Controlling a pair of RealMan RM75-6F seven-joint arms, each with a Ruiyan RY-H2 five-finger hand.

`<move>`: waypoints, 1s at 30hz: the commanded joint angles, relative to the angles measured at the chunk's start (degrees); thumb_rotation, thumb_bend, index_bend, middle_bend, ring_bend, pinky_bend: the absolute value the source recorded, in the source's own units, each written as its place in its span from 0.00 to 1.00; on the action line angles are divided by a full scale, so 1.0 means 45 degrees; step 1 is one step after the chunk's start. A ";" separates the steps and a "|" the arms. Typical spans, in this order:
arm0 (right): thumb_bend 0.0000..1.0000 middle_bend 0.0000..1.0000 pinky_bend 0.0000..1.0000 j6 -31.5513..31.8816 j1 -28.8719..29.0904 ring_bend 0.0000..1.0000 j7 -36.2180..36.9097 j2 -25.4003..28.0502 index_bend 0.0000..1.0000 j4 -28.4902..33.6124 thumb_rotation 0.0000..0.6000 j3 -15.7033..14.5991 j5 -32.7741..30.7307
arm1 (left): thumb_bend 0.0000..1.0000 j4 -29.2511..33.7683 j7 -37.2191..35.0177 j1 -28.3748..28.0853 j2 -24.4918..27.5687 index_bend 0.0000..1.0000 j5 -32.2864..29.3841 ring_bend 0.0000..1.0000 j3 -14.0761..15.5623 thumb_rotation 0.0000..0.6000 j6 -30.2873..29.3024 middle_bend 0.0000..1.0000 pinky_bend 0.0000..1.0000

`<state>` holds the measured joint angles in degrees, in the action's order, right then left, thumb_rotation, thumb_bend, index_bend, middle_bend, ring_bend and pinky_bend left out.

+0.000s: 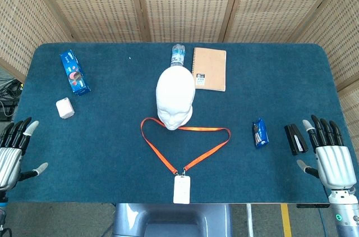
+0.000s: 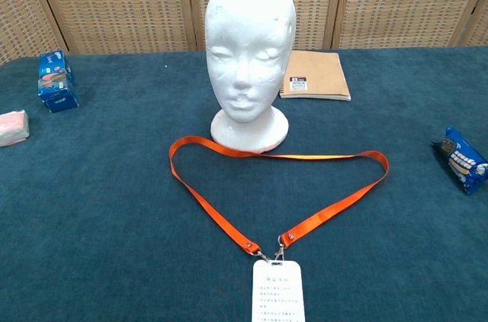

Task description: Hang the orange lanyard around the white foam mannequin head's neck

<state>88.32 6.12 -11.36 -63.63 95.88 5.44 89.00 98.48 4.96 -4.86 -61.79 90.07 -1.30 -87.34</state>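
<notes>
The white foam mannequin head [image 1: 175,97] [image 2: 248,47] stands upright in the middle of the blue table, facing me. In front of its base the orange lanyard [image 1: 163,155] [image 2: 214,217] lies flat in a wide loop, its far strap touching the base. A white badge card [image 1: 182,189] [image 2: 277,291] hangs on its clip at the near edge. My left hand [image 1: 12,150] hovers open above the table's left edge, far from the lanyard. My right hand [image 1: 330,155] is open at the right edge. Neither hand shows in the chest view.
A tan notebook [image 1: 210,68] [image 2: 315,75] and a water bottle [image 1: 178,55] lie behind the head. A blue snack box [image 1: 74,72] [image 2: 56,80] and a pink-white block [image 1: 65,108] [image 2: 12,127] sit at the left. A blue snack packet [image 1: 260,132] [image 2: 462,159] and a black object [image 1: 295,138] lie at the right.
</notes>
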 commanded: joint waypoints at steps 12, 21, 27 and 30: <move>0.00 0.00 0.00 -0.1843 0.1225 0.00 0.0584 0.0066 0.13 -0.0095 1.00 0.0314 -0.0191 | 0.00 -0.0198 0.0055 -0.0201 -0.0175 0.00 -0.0207 0.00 -0.0141 1.00 0.0295 0.00 0.00; 0.17 0.00 0.00 -0.6415 0.4654 0.00 0.0122 -0.0667 0.35 -0.0372 1.00 0.1512 -0.1547 | 0.00 -0.0572 0.0250 -0.0707 -0.0647 0.00 -0.0833 0.00 -0.0378 1.00 0.1187 0.00 0.00; 0.30 0.00 0.00 -0.8606 0.6338 0.00 -0.0395 -0.2388 0.42 -0.1866 1.00 0.2144 -0.3867 | 0.00 -0.0738 0.0396 -0.0835 -0.0816 0.00 -0.1112 0.00 -0.0444 1.00 0.1434 0.00 0.00; 0.34 0.00 0.00 -0.8989 0.6848 0.00 -0.0822 -0.3287 0.46 -0.2684 1.00 0.2301 -0.4866 | 0.00 -0.0751 0.0429 -0.0867 -0.0836 0.00 -0.1262 0.00 -0.0479 1.00 0.1514 0.00 0.00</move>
<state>50.63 33.97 -13.07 -74.88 87.16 14.34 70.83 95.13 6.84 -8.71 -65.51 84.51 -3.40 -80.63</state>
